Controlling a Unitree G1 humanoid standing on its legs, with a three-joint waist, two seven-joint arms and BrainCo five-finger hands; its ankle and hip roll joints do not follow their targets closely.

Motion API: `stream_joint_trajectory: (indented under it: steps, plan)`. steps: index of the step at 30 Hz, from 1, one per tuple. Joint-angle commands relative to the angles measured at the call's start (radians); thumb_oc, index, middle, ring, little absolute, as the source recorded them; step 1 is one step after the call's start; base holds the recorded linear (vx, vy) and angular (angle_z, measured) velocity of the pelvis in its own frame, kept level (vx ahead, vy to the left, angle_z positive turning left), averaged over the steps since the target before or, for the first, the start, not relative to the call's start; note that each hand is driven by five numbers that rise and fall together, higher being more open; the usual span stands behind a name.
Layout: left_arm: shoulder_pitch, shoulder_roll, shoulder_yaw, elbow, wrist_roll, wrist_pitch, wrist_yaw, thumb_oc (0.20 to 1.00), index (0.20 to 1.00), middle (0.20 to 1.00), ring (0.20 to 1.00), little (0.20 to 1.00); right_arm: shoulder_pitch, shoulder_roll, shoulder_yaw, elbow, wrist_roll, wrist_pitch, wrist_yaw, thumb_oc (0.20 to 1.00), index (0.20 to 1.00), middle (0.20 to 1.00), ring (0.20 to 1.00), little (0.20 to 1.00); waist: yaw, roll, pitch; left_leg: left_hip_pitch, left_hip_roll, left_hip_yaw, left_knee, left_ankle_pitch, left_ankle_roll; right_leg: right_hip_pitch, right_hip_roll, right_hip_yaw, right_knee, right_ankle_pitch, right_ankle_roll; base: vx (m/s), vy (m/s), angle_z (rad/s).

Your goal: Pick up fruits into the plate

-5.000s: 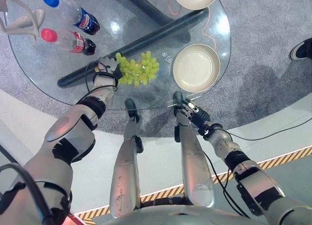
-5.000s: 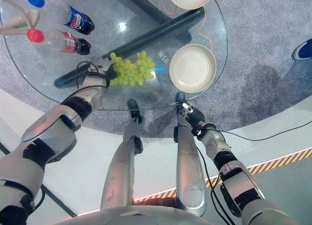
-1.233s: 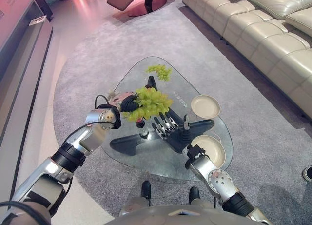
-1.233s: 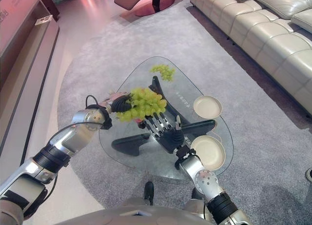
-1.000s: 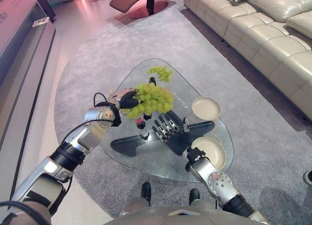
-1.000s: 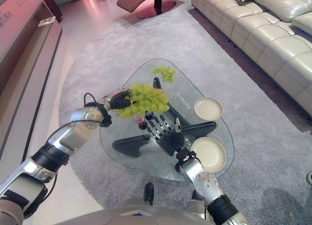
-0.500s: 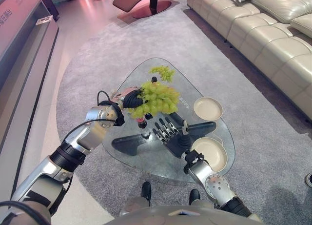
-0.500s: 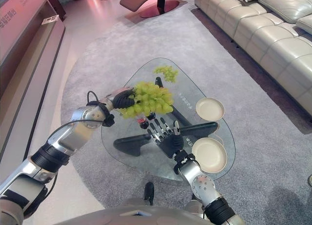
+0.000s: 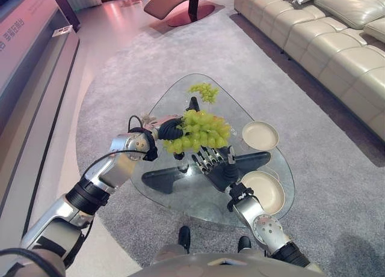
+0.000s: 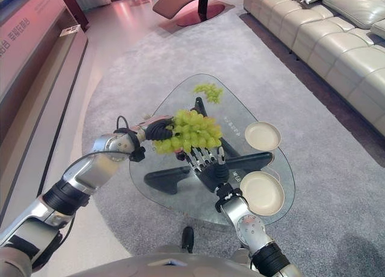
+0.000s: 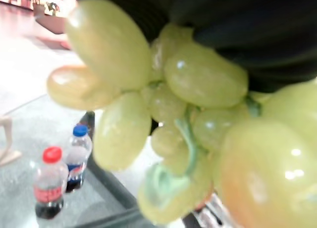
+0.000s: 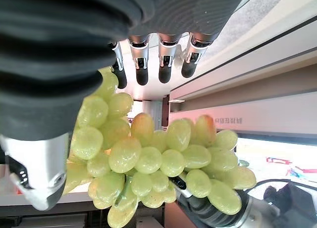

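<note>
My left hand (image 9: 169, 130) is shut on a big bunch of green grapes (image 9: 202, 130) and holds it in the air above the glass table (image 9: 180, 196). In the left wrist view the grapes (image 11: 163, 114) hang right below the hand's dark cover. My right hand (image 9: 219, 169) is open just under the bunch, its fingers (image 12: 148, 65) straight and pointing up at the grapes (image 12: 163, 159). Two cream plates lie on the table's right side, a far plate (image 9: 261, 134) and a near plate (image 9: 263, 191). A second, smaller grape bunch (image 9: 204, 92) lies at the table's far end.
Two soda bottles, one red-capped (image 11: 49, 181) and one blue-capped (image 11: 78, 156), stand on the glass below the held bunch. The table's dark base (image 9: 165, 179) shows through the glass. A beige sofa (image 9: 337, 48) runs along the right, on a grey carpet (image 9: 120, 79).
The grapes have gone from lying on the table to hanging in my left hand, which has carried them rightward over my open right hand. The camera has also shifted.
</note>
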Motion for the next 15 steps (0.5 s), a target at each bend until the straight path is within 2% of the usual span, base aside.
stream_joint_trajectory:
  steps: [1,9,15]
  plan:
    - [-0.067,0.022,0.018,-0.031,0.029,-0.023,-0.01,0.2,0.2,0.2,0.2,0.2,-0.069,0.077,-0.028,-0.102,0.033,-0.022,0.039,1.0,1.0,1.0,1.0,1.0,0.027,-0.039,0.013,0.077,-0.064,0.055,0.007,-0.118,0.037,0.013,-0.011,-0.014,0.005,-0.022,0.018,0.0,0.0,0.0]
    - [-0.025,0.019,0.005,-0.044,0.072,-0.035,-0.079,0.2,0.2,0.2,0.2,0.2,-0.082,0.065,-0.042,-0.115,0.056,-0.027,0.059,1.0,1.0,1.0,1.0,1.0,0.029,-0.037,0.022,0.076,-0.063,0.06,0.008,-0.118,0.038,0.01,-0.011,-0.016,0.005,-0.019,0.018,0.0,0.0,0.0]
    - [0.003,0.02,-0.018,-0.057,0.136,-0.069,-0.14,0.2,0.2,0.2,0.2,0.2,-0.094,0.05,-0.045,-0.127,0.067,-0.037,0.06,1.0,1.0,1.0,1.0,1.0,0.031,-0.04,0.029,0.074,-0.062,0.064,0.009,-0.118,0.039,0.007,-0.012,-0.017,0.005,-0.017,0.018,0.0,0.0,0.0]
